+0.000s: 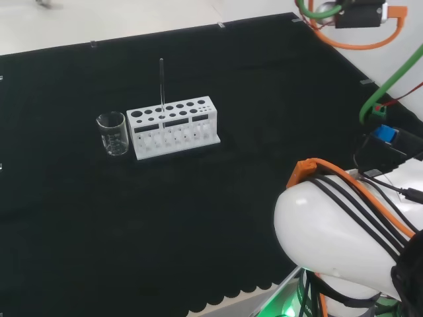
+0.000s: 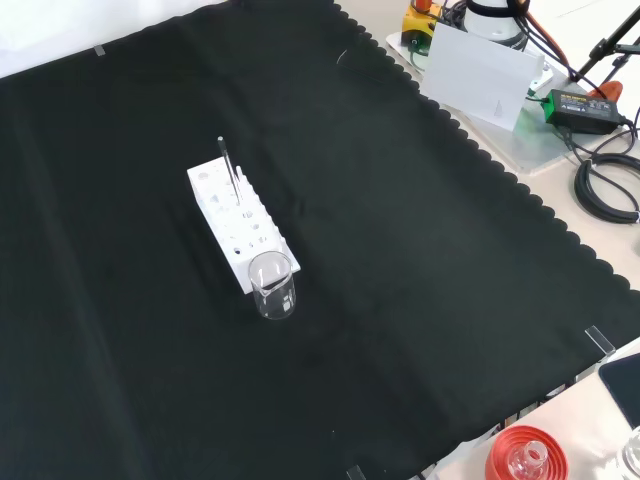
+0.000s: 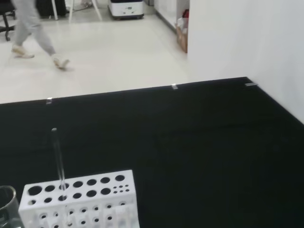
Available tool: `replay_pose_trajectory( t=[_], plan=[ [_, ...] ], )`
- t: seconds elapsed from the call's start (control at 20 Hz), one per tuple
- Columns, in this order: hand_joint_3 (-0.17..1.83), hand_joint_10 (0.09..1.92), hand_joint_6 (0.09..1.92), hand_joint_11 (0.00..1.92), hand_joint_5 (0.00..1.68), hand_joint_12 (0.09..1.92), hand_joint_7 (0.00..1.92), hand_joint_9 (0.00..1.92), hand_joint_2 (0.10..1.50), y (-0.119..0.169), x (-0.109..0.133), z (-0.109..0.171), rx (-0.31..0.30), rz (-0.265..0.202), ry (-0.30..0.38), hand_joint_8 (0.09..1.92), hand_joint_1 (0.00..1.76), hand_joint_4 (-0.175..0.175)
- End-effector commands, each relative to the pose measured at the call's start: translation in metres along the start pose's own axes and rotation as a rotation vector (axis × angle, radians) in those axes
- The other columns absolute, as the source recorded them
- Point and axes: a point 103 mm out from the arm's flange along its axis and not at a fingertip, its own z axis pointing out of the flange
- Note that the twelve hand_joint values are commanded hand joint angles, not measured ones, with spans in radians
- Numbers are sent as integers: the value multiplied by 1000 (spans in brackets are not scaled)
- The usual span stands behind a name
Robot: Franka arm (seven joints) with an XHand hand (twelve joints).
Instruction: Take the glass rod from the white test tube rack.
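Observation:
A white test tube rack (image 1: 173, 125) (image 2: 236, 225) (image 3: 78, 199) stands on the black cloth (image 1: 218, 72). A thin glass rod (image 1: 161, 84) (image 2: 229, 169) (image 3: 58, 159) stands upright in one of the rack's holes, near its end beside the beaker in the head view. Nothing touches the rod or the rack. The arm's white link (image 1: 337, 238) sits at the lower right of the head view, well away from the rack.
An empty clear beaker (image 1: 113, 133) (image 2: 272, 285) (image 3: 7, 209) stands close to one end of the rack. A red ribbed stand (image 2: 525, 455) lies off the cloth at the front view's lower right. Cables and a white box (image 2: 485, 70) sit beyond the cloth's scalloped edge.

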Motion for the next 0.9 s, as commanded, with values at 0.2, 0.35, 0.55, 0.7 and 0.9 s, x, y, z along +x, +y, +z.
replay_pose_trajectory(
  t=[0.2,0.35,0.55,0.7,0.9],
  plan=[
    [154,870,87,0,125,1293,0,13,989,37,8,7,47,-119,9,652,517,-97],
    [165,886,87,0,164,1320,15,60,977,53,16,10,65,-126,3,754,551,-128],
    [177,914,87,5,187,1396,39,122,957,79,25,15,94,-160,5,832,592,-147],
    [187,922,87,46,201,1420,50,170,948,95,30,18,93,-163,10,846,605,-139],
    [208,908,87,114,238,1420,87,246,919,111,41,22,91,-181,15,849,649,-123]
  ],
)
